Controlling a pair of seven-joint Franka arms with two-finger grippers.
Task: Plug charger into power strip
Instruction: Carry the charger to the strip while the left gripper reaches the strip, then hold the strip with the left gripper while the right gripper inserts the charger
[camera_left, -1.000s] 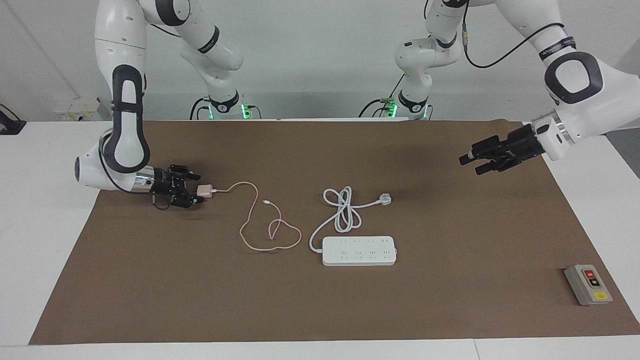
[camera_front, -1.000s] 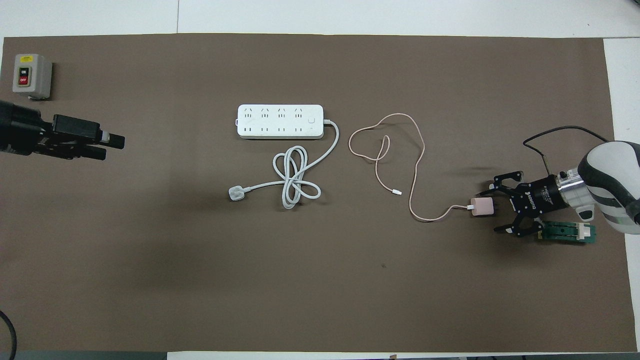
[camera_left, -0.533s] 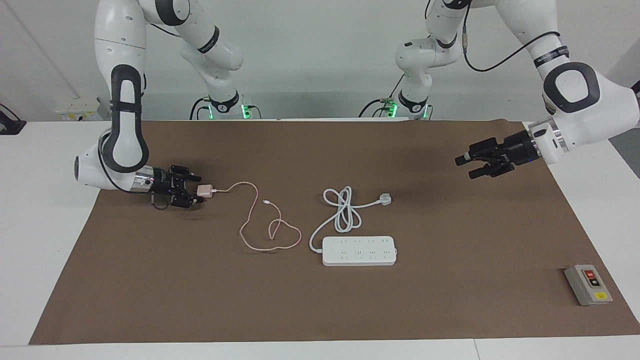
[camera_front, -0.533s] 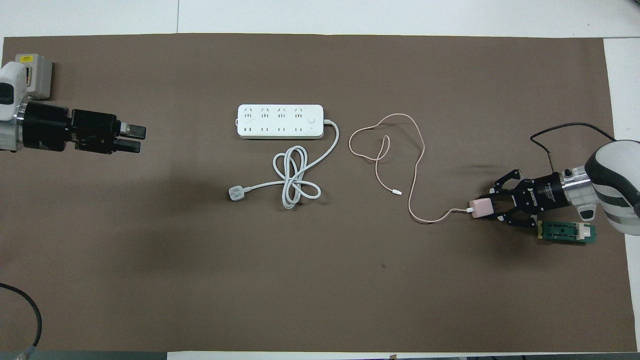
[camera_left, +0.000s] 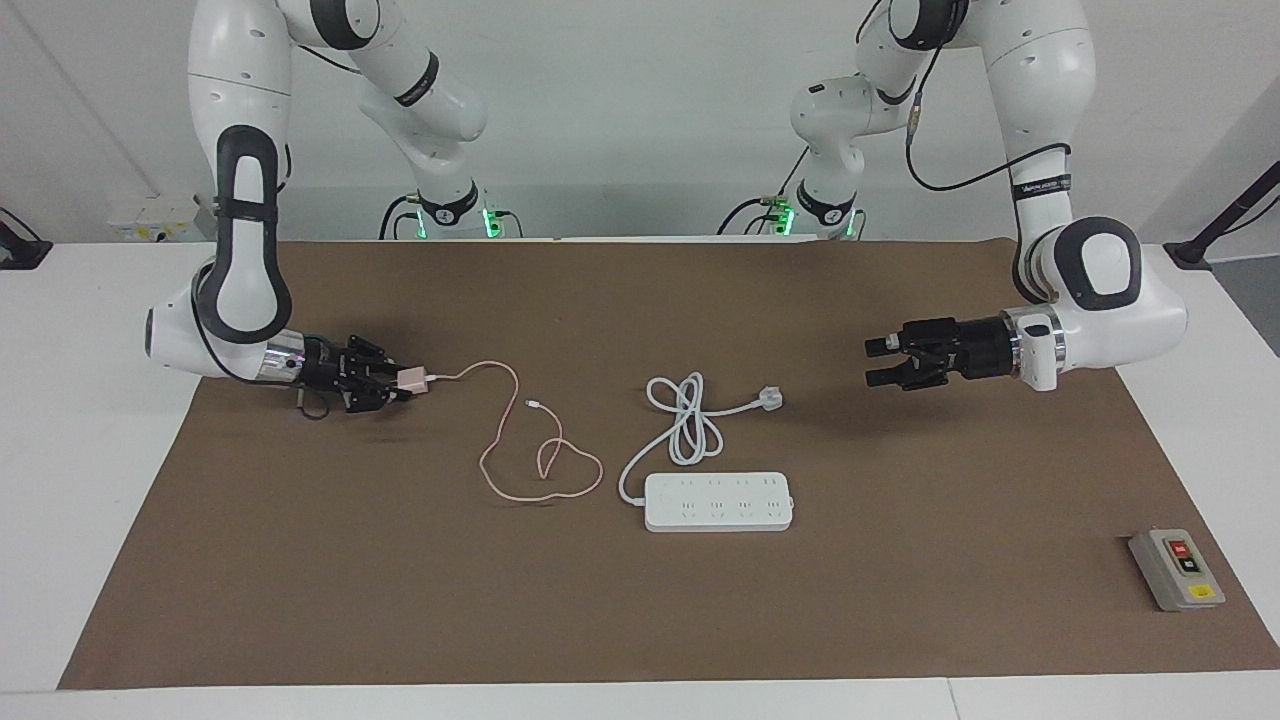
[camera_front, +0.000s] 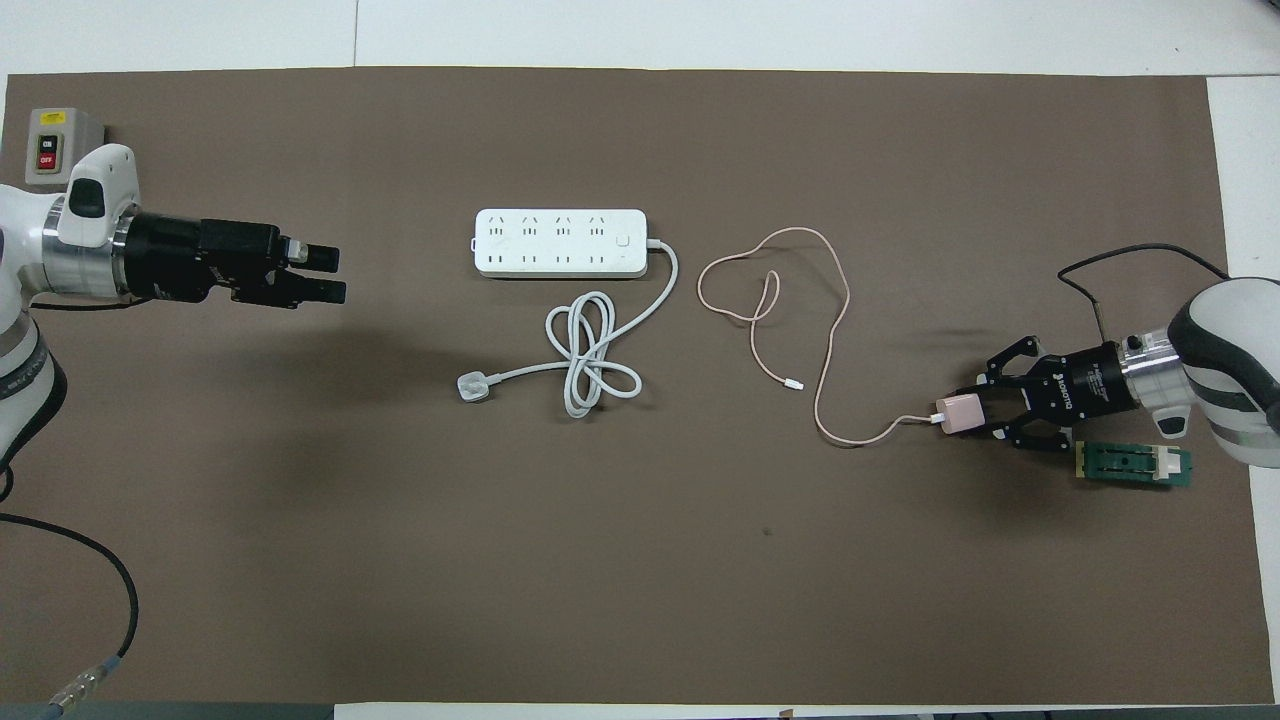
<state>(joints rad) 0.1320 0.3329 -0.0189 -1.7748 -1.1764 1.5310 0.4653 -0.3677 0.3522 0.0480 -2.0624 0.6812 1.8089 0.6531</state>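
Since earlier frame, left gripper (camera_left: 880, 362) swung from table's end toward white plug (camera_left: 768, 399), fingers apart, over bare mat; right gripper (camera_left: 398, 381) closed onto charger (camera_left: 409, 379).

Facing view: charger low at mat, whether touching mat unclear; pink cable (camera_left: 540, 455) loops toward power strip (camera_left: 718, 501).

Overhead view: right gripper (camera_front: 968, 414) clamps charger (camera_front: 960, 413). Power strip (camera_front: 560, 242) mid-table, farther from robots than coiled cord (camera_front: 590, 362). Grey switch box (camera_front: 52, 150) at left arm's end.
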